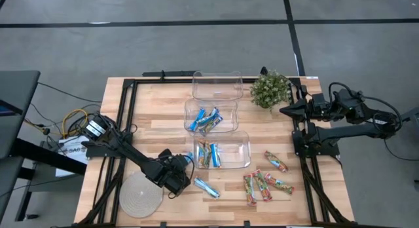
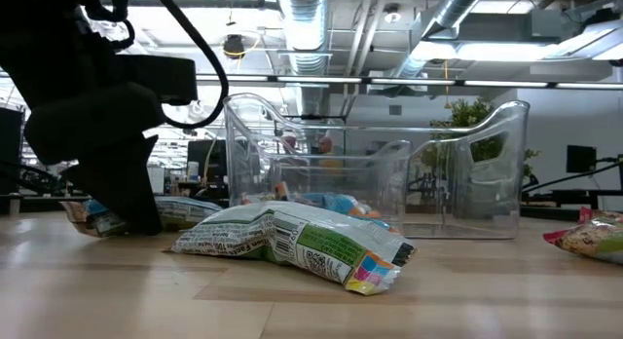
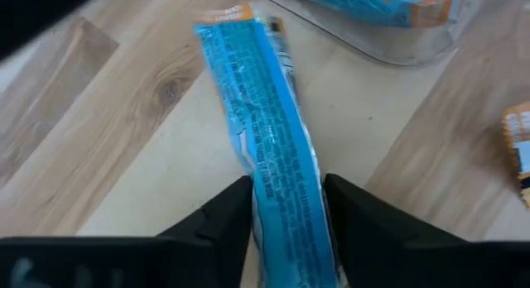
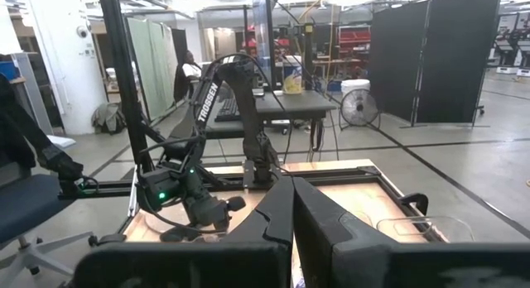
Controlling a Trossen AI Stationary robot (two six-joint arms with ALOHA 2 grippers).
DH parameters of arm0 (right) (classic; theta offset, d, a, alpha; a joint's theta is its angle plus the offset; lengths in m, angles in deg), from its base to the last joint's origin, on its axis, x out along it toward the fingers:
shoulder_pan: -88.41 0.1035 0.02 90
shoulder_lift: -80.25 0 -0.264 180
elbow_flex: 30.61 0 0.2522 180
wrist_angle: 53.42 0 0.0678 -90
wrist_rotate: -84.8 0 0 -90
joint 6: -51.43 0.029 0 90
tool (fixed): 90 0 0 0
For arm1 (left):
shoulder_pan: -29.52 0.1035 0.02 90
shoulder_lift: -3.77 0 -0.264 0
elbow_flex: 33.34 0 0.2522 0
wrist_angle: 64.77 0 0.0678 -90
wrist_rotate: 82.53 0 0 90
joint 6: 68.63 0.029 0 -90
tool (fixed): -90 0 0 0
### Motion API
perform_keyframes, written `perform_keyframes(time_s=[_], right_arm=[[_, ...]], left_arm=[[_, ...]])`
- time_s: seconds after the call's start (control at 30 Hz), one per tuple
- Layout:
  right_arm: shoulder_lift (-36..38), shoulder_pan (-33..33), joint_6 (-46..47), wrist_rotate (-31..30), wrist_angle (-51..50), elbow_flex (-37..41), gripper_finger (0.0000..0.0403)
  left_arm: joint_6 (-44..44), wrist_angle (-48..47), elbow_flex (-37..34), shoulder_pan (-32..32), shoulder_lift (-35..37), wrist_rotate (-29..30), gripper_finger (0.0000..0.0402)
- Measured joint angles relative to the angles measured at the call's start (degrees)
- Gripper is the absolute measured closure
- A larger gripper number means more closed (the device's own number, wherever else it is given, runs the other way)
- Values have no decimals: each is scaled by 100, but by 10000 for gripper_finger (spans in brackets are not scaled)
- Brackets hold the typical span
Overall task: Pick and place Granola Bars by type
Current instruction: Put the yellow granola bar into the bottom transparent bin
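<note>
A bright blue granola bar (image 3: 265, 122) lies flat on the wooden table just left of the near clear bin, also seen in the high view (image 1: 207, 187). My left gripper (image 3: 288, 207) stands over its near end, fingers closed in on it. Several blue bars lie in the middle clear bin (image 1: 211, 116), and more bars lie in the near bin (image 1: 221, 151). Red-green-orange bars (image 1: 265, 183) lie loose on the table at the front right. My right gripper (image 4: 292, 213) is shut, held high at the table's right edge (image 1: 283, 111). My left gripper pinches the blue bar between its two fingers, one on each long edge (image 3: 319, 197), close to the bar's end nearest the gripper. The fingers slant down from the table's left side. The bar runs away from the fingers and lies flat on the table.
An empty clear bin (image 1: 217, 85) stands at the far side, a small potted plant (image 1: 270, 89) beside it. A coiled rope mat (image 1: 140, 194) lies at the front left, beside my left arm. One green-white bar (image 2: 302, 242) lies close to the low camera.
</note>
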Motion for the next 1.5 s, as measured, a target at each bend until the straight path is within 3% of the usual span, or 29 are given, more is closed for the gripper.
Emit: perform_keyframes(time_s=[0.23, 0.4, 0.77, 0.97, 1.23, 1.5], right_arm=[[0, 1, 0, 1, 0, 0, 403], [0, 0, 0, 0, 0, 0, 403], [0, 1, 0, 1, 0, 0, 403], [0, 2, 0, -1, 0, 0, 403], [0, 2, 0, 1, 0, 0, 403], [0, -1, 0, 0, 0, 0, 403]], left_arm=[[-12, 4, 0, -79, -7, -10, 314], [-150, -104, 54, -194, -24, 14, 334], [-1042, -887, 362, -410, -31, -95, 338], [-2083, -1523, 613, -538, -31, 218, 338], [-2654, -1752, 996, -548, -28, 531, 338], [-3276, -3227, 1677, -545, -19, 822, 338]])
